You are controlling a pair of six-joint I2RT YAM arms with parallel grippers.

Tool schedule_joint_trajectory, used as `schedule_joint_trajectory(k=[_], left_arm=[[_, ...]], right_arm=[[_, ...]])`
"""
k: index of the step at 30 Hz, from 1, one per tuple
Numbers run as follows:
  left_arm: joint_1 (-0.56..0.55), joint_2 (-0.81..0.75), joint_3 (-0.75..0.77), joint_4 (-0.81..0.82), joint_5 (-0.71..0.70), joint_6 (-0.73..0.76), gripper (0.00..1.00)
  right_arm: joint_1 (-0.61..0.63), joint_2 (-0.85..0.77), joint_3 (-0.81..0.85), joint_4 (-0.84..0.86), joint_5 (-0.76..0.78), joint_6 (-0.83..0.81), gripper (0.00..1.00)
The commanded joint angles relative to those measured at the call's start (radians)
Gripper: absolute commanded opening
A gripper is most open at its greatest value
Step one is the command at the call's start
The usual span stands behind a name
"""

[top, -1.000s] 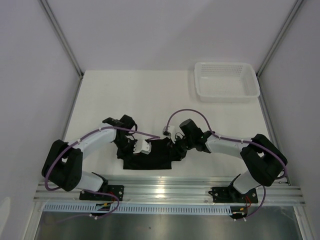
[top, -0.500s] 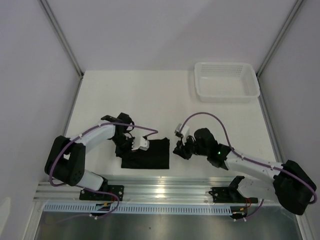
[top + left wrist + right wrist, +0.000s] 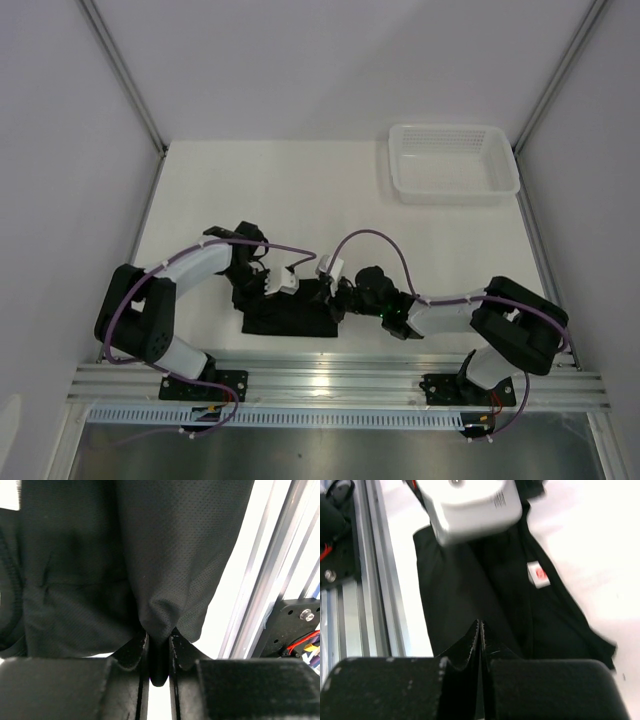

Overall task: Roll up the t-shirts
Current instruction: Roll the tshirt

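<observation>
The black t-shirt lies folded into a compact bundle near the table's front edge, between the two arms. My left gripper sits at its left side, and in the left wrist view this gripper is shut on a pinched fold of the t-shirt. My right gripper is at the bundle's right edge. From the right wrist, its gripper shows jaws pressed together low over the t-shirt; whether cloth is caught between them is hidden. The small light neck label faces up.
A white mesh basket stands at the back right of the white table. The aluminium rail runs along the near edge, close in front of the shirt. The left arm's white wrist camera sits just beyond the right gripper.
The right arm swung away to the right, then came back to the shirt's right edge and closed its jaws. The shirt bundle has become narrower. The left gripper kept its hold on the left side.
</observation>
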Motion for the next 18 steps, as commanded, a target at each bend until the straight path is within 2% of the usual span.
schedule_joint_trajectory(k=[1,6,13,18], left_arm=[[0.012,-0.008,0.05,0.009,0.043,-0.016,0.19],[0.02,-0.014,0.043,0.039,0.007,-0.022,0.25],[0.026,-0.014,0.04,0.024,0.017,-0.028,0.21],[0.026,-0.02,0.042,0.032,0.023,-0.058,0.25]], right_arm=[[0.001,0.075,0.074,0.123,-0.019,0.025,0.02],[0.0,0.119,0.067,0.061,-0.017,0.022,0.0],[0.004,0.053,0.039,0.022,0.004,0.004,0.0],[0.007,0.125,0.048,-0.007,0.035,0.019,0.0]])
